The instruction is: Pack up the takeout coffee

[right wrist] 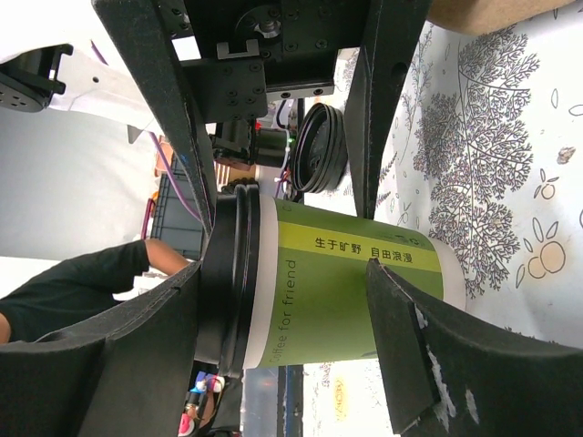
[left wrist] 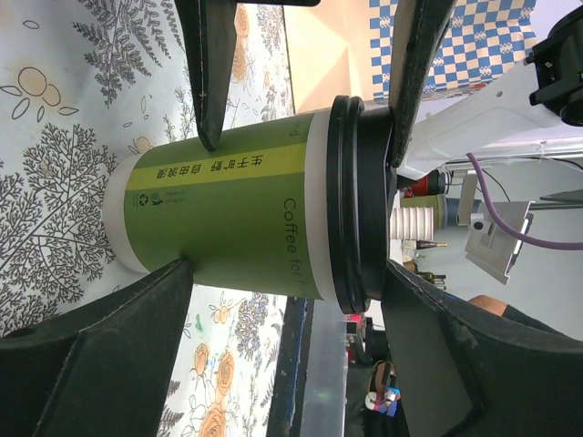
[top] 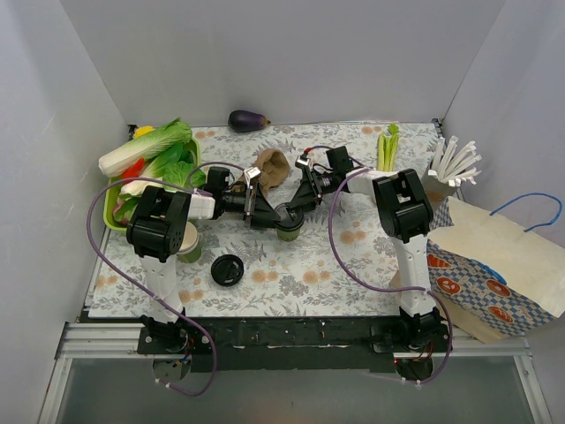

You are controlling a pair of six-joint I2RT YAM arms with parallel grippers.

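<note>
The takeout coffee [top: 289, 226], a green paper cup with a black lid, stands upright mid-table between both grippers. In the left wrist view the cup [left wrist: 237, 214] fills the frame, with the lid [left wrist: 360, 205] at the right. My left gripper [left wrist: 290, 273] is spread wide, one finger against the lid's top and the other touching the cup wall near its base. My right gripper [right wrist: 287, 273] is spread the same way on the opposite side of the cup [right wrist: 337, 291]. In the top view the left gripper [top: 269, 215] comes from the left and the right gripper [top: 305, 201] from the right.
A loose black lid [top: 227, 269] lies near the front, next to a lidless green cup [top: 188, 243]. A paper bag [top: 494, 265] stands at the right edge. A green tray [top: 111, 212] of vegetables, an aubergine [top: 248, 120], a brown pouch [top: 274, 168], celery [top: 388, 148] and white utensils [top: 455, 161] lie behind.
</note>
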